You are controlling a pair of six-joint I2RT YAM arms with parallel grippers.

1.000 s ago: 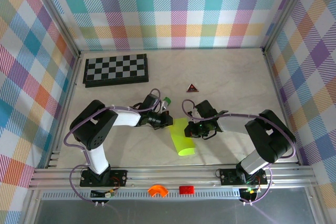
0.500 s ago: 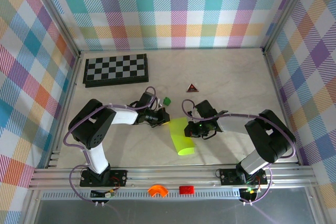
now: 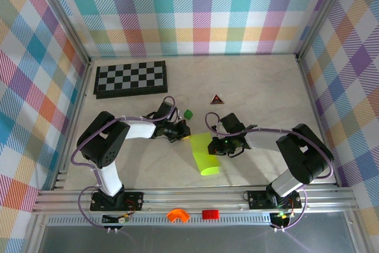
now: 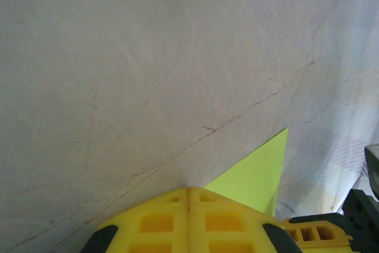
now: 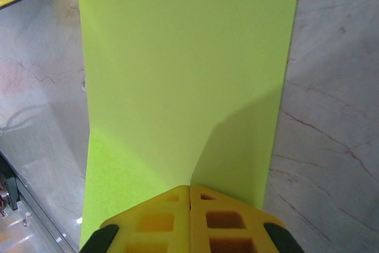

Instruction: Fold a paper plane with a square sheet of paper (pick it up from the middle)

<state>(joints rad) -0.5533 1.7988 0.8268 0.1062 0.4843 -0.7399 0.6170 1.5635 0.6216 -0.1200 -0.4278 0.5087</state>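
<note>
Paper (image 3: 204, 153) lies centre frame in the top view, long axis nearly top to bottom. Your right gripper (image 3: 214, 145), jaws shut and holding the paper, is over its upper right edge. The left gripper (image 3: 186, 135), also shut, sits just beside the upper left corner.

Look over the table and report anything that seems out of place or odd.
The paper lies askew, slanted across the table, and is a broad strip, not yet a dart. A small green block and a red triangle lie loose beyond it, unrelated to folding.
</note>
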